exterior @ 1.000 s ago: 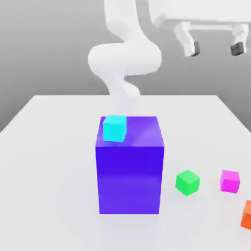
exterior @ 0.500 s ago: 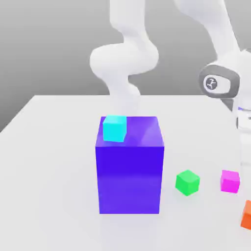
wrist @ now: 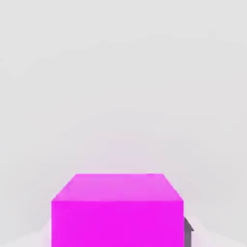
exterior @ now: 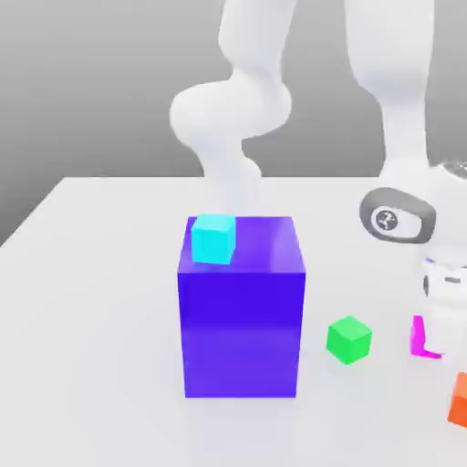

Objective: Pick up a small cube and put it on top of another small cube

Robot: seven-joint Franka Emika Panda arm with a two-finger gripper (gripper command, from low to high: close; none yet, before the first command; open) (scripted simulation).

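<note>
White surface spreads out below the gripper, which is lowered to the magenta cube. That small cube lies between the fingertips, pinched, with a dark pad against one side of it. Near the gripper, toward the exterior view's left, sits the green cube; the orange cube is close by, on the camera's side. Farther left of the gripper stands the big blue block, with the cyan cube on top

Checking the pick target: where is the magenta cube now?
In the exterior view's right part, the magenta cube sits on the table between the green cube and orange cube.
</note>
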